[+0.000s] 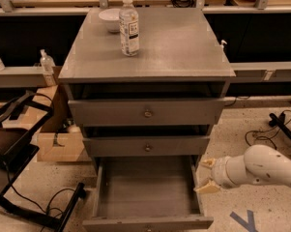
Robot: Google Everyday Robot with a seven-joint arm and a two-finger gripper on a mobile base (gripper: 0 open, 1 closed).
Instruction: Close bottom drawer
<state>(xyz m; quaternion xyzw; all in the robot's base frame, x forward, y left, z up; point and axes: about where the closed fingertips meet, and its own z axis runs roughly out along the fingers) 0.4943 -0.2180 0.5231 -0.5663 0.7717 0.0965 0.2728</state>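
The bottom drawer (147, 190) is pulled far out of the grey cabinet, its plain grey box interior bare; its flat front (147, 224) lies at the bottom edge of the view and its knob is cut off there. My gripper (207, 175), on a white arm reaching in from the right, hangs low beside the drawer's right wall, with two cream fingertips (207, 187) spread apart and nothing between them. The two like drawers above, top (147, 111) and middle (147, 146), stand slightly ajar.
A water bottle (129, 21) and a white bowl (109, 18) stand on the cabinet top (183, 47). A cardboard box (55, 141) and black chair frame (19, 178) are at left. Cables (273, 132) and blue tape (246, 221) lie on the floor at right.
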